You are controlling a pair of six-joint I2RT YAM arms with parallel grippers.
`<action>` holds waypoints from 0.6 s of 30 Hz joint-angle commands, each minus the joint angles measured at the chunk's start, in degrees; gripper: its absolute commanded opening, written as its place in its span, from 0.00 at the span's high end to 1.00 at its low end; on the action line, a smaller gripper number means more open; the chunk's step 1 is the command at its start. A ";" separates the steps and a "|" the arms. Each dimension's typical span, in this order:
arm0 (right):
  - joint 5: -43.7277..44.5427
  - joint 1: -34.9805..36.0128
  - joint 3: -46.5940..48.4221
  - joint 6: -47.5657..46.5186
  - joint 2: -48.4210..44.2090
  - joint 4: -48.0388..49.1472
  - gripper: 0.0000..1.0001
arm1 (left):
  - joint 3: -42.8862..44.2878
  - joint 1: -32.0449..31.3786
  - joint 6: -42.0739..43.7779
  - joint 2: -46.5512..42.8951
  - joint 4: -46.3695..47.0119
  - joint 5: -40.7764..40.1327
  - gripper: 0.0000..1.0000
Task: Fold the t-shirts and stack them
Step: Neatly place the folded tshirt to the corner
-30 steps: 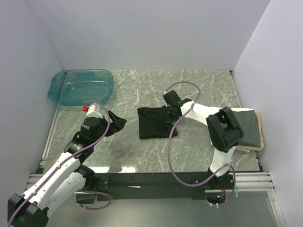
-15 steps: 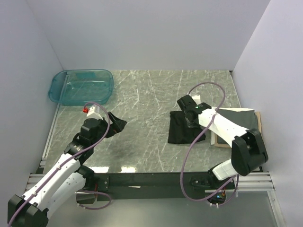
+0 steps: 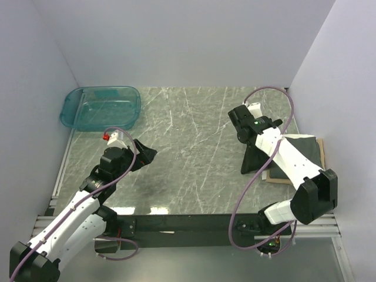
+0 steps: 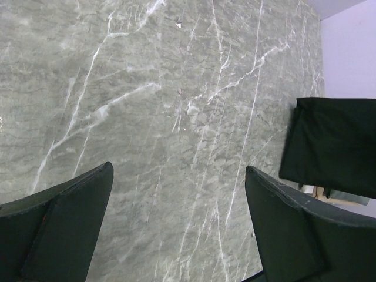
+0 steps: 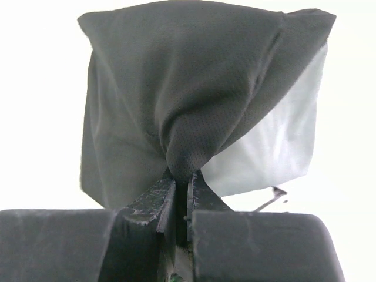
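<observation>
My right gripper (image 5: 182,176) is shut on a pinch of the black t-shirt (image 5: 176,88), which hangs bunched from its jaws. In the top view this black t-shirt (image 3: 254,160) hangs off the table under the raised right gripper (image 3: 249,138), at the left edge of the tan board (image 3: 277,176). The dark grey t-shirt (image 3: 308,153) lies folded on that board at the right. My left gripper (image 3: 145,154) is open and empty over the left part of the table. In its wrist view the fingers (image 4: 64,217) stand wide apart and the black t-shirt (image 4: 335,144) shows far right.
A clear teal tub (image 3: 100,108) stands at the back left. White walls close in the table on three sides. The right arm's purple cable (image 3: 276,94) loops above the wrist.
My right gripper has carried the black t-shirt from the table's middle to the right and lifted it beside the board. The left arm has not moved.
</observation>
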 commanded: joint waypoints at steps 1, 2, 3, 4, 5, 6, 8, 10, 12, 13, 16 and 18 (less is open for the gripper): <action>3.63 -1.20 4.59 -4.35 -3.08 -4.17 1.00 | 0.17 -0.15 1.45 -0.09 1.13 -0.73 0.01; 3.45 -1.55 5.38 -4.97 -3.26 -4.79 1.00 | 0.17 -0.15 1.44 -0.18 1.04 -0.73 0.01; 3.36 -1.72 5.73 -5.59 -3.43 -5.14 1.00 | 0.17 -0.15 1.53 -0.35 1.13 -0.81 0.00; 3.10 -1.90 6.00 -6.64 -3.95 -5.58 1.00 | 0.08 -0.15 1.53 -0.44 1.13 -0.81 0.01; 3.01 -2.07 6.17 -7.26 -4.13 -6.02 1.00 | -0.01 -0.15 1.53 -0.53 1.13 -0.99 0.00; 3.10 -2.34 6.52 -8.04 -4.40 -6.98 1.00 | -0.09 -0.15 1.53 -0.61 1.04 -1.08 0.01; 3.10 -2.25 6.61 -11.64 -5.54 -7.25 1.00 | -0.36 -0.15 1.44 -0.70 1.21 -1.08 0.01; 2.49 -2.86 7.58 -14.20 -6.33 -7.08 1.00 | -0.53 -0.15 1.36 -0.62 1.48 -1.17 0.00; 1.78 -3.91 9.15 -15.17 -6.60 -7.34 1.00 | -0.19 -0.15 1.36 -0.26 1.30 -1.08 0.01; 1.87 -4.36 9.60 -15.52 -6.68 -7.78 1.00 | -0.01 -0.15 1.44 0.00 1.13 -1.08 0.01; 3.01 -5.50 11.09 -15.87 -6.51 -10.15 1.00 | -0.09 -0.15 1.44 0.00 1.21 -1.17 0.01; 2.40 -6.12 11.89 -18.49 -6.77 -10.68 1.00 | -0.27 -0.15 1.44 -0.18 1.39 -1.08 0.00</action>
